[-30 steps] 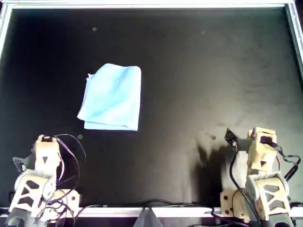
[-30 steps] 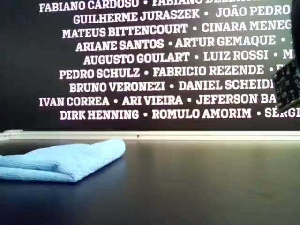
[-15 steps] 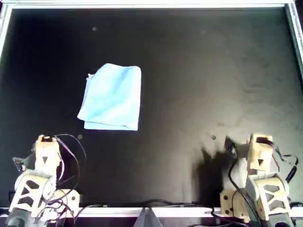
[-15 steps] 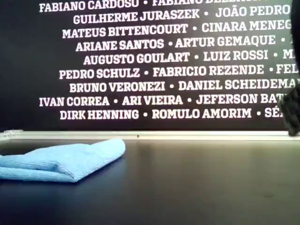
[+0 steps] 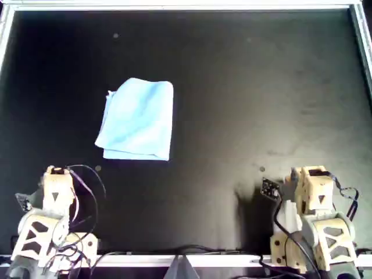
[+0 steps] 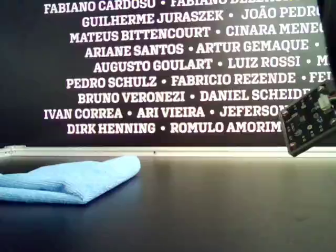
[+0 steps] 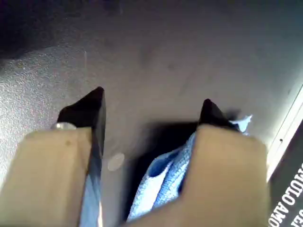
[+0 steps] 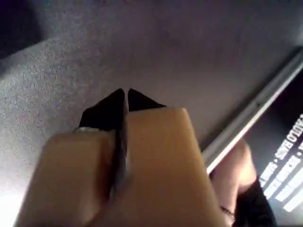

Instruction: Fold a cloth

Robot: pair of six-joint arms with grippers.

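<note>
Since half a second ago the arm [image 5: 317, 232] at the overhead view's lower right is sitting turned a little, with its small dark circuit board [image 5: 268, 187] now swung out to its side, while the cloth [image 5: 138, 119] is lying just where it was. In the overhead view the cloth is resting folded on the black table [image 5: 244, 87], well ahead of my first gripper [image 5: 56, 172] and off to one side of its line, and well apart from the other arm. In the exterior view the circuit board [image 6: 310, 126] is hanging at the exterior view's right, above the table and in front of the wall lettering [image 6: 173, 79], and the cloth [image 6: 68, 179] is lying flat far across from it. In the first wrist view my first gripper [image 7: 151, 97] is standing with its jaws spread wide and nothing between them; the cloth [image 7: 163, 177] is showing past one finger, not touching it. In the second wrist view my second gripper [image 8: 126, 92] is holding its jaws pressed together on nothing, over bare table, with the pale edge rail [image 8: 251, 113] running beyond it; a blurred pinkish shape [image 8: 232, 175] past the rail may be a person's hand.
</note>
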